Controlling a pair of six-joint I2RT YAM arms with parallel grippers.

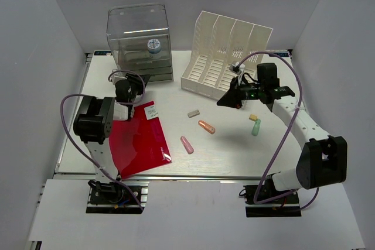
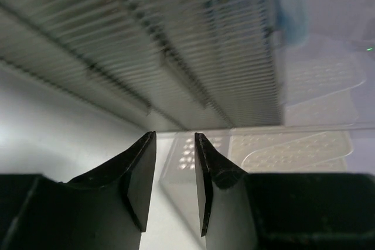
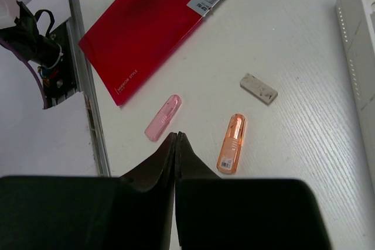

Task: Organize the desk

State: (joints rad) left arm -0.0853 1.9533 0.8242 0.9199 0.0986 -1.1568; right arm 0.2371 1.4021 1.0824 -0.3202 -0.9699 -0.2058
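White and flat, edged with silver rails, the desk (image 1: 234,153) fills the floor of a grey-walled enclosure, with both arms mounted at its near edge. Loose items are scattered across the middle. A red folder (image 1: 139,139) with a white label lies at an angle on the left side. To its right sit a pink case (image 1: 187,144), an orange case (image 1: 206,127) and a grey eraser (image 1: 194,113), each apart from the others. Further right, a green case (image 1: 256,127) lies just beside a small tan piece (image 1: 253,117). At the far edge stand a clear drawer box (image 1: 139,42), with a round blue-and-white object (image 1: 153,45) inside, and a white file rack (image 1: 225,51).

The left tool (image 2: 174,139) points at the ribbed front of the drawer box. Its black fingers (image 2: 143,174) are parted by a clear gap, with nothing between them. Whether they touch the box cannot be told.

The right tool (image 3: 176,136) hangs above the desk in front of the file rack. Its two fingers are pressed tip to tip and grip nothing. In the right wrist view, the pink case and the orange case lie on the desk below it, to either side of the tips. The eraser and the folder lie beyond.
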